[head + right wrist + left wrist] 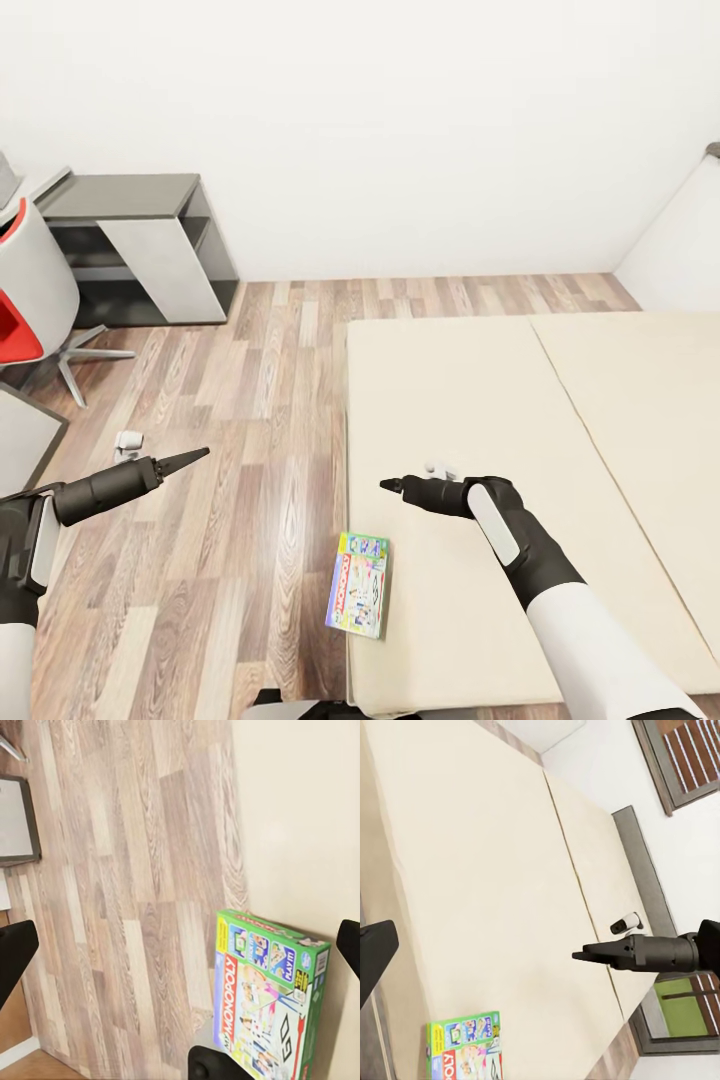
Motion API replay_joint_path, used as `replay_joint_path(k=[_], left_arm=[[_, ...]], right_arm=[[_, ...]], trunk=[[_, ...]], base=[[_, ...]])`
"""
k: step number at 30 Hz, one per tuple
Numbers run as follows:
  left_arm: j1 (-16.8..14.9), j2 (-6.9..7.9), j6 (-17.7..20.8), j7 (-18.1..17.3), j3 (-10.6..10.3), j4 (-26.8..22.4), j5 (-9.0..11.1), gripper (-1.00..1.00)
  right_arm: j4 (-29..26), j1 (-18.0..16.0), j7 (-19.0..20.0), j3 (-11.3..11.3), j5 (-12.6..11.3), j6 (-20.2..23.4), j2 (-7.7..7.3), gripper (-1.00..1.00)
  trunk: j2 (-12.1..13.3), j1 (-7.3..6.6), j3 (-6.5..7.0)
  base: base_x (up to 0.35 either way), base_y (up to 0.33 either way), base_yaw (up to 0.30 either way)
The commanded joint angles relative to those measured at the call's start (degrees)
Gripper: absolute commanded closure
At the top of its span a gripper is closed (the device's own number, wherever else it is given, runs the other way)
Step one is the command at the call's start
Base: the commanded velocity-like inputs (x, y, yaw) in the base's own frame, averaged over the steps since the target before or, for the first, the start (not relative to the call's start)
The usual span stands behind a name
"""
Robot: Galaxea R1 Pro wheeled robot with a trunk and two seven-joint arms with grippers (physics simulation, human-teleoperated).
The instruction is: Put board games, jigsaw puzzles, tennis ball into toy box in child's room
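Observation:
A white-and-green Monopoly board game (357, 585) lies flat on the beige bed (560, 420), at its near left edge. The same box (465, 1046) shows in the left wrist view and fills the lower part of the right wrist view (270, 1009). My right gripper (390, 485) hovers over the bed just beyond the box, its fingers (15, 952) spread wide with nothing between them. My left gripper (195, 457) hangs over the wood floor left of the bed, open and empty, one finger (375, 952) visible. The toy box, jigsaw puzzles and tennis ball are out of view.
The table's dark-grey unit with a white panel (150, 250) stands at the back left by the wall. A red-and-white swivel chair (30, 290) is beside it. A small white camera sits on each of my arms. Open wood floor (260, 400) lies between.

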Motion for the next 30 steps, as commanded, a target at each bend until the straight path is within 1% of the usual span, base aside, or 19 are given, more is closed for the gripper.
replay_joint_path(k=[1,30], left_arm=[[0.0,0.03,0.6,-0.2,0.0,0.0,0.1,-1.0],[0.0,-0.02,0.6,-0.1,0.0,0.0,0.0,-1.0]], right_arm=[[0.0,0.0,0.3,0.0,0.3,0.2,0.01,-1.0],[0.2,0.0,0.2,0.1,0.5,0.2,0.1,-1.0]], trunk=[[-0.1,0.03,0.02],[-0.1,0.03,2.75]], base=[[0.0,0.0,0.0],[0.0,0.0,0.0]])
